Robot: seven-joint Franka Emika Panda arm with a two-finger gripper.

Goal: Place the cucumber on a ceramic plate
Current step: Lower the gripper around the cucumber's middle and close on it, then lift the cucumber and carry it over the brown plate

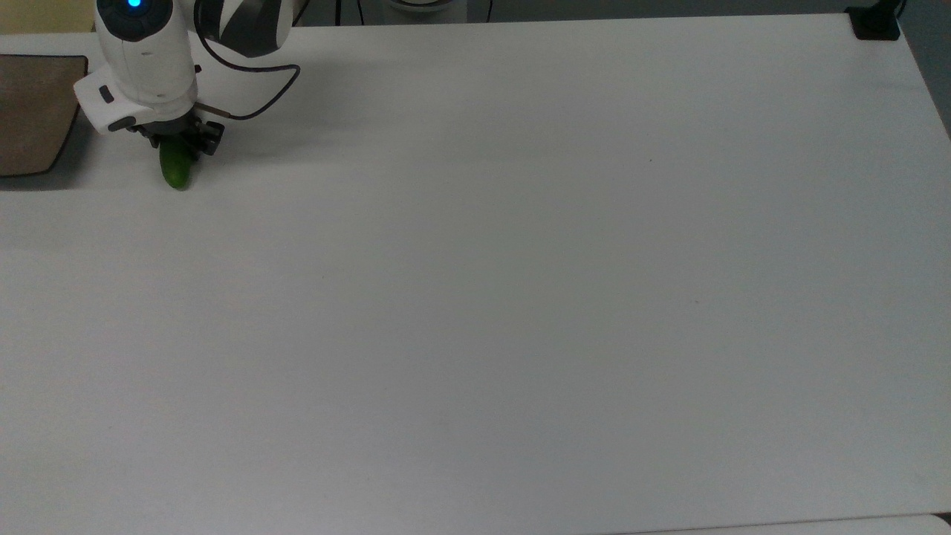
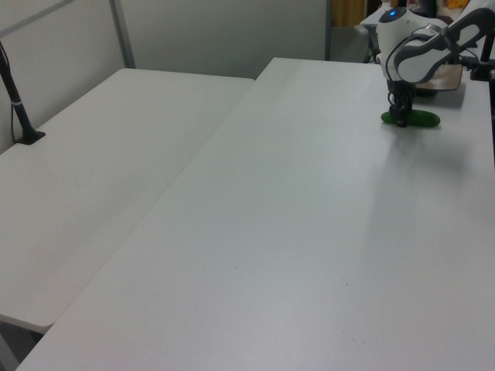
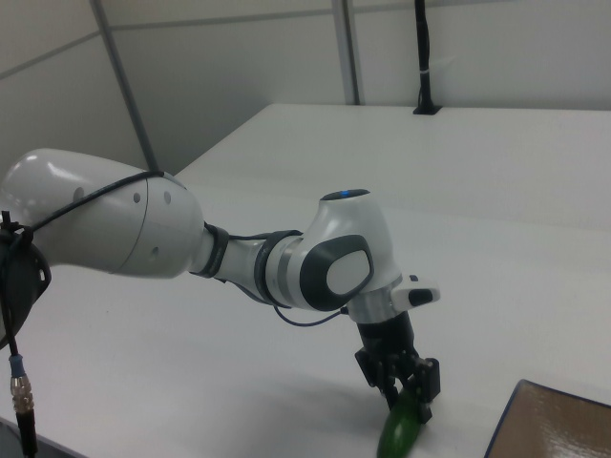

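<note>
The short dark green cucumber [image 1: 176, 169] lies on the white table just right of the ceramic plate [image 1: 30, 111] in the top view. My gripper [image 1: 180, 143] points straight down over the cucumber's far end, and its black fingers are closing around the cucumber. In the left view the cucumber [image 2: 421, 118] sticks out to the right of the gripper [image 2: 400, 120], with the brown plate [image 2: 445, 77] behind it. The right view has the gripper [image 3: 406, 396] closing around the cucumber [image 3: 399, 434], and the plate's corner [image 3: 554, 429] at the right view's lower right.
A black cable [image 1: 260, 96] loops from the wrist over the table. A black post base [image 1: 875, 22] stands at the top view's far right corner. A second white table [image 2: 93, 154] adjoins on the left view's left. Wide bare tabletop [image 1: 520, 297] stretches to the top view's right.
</note>
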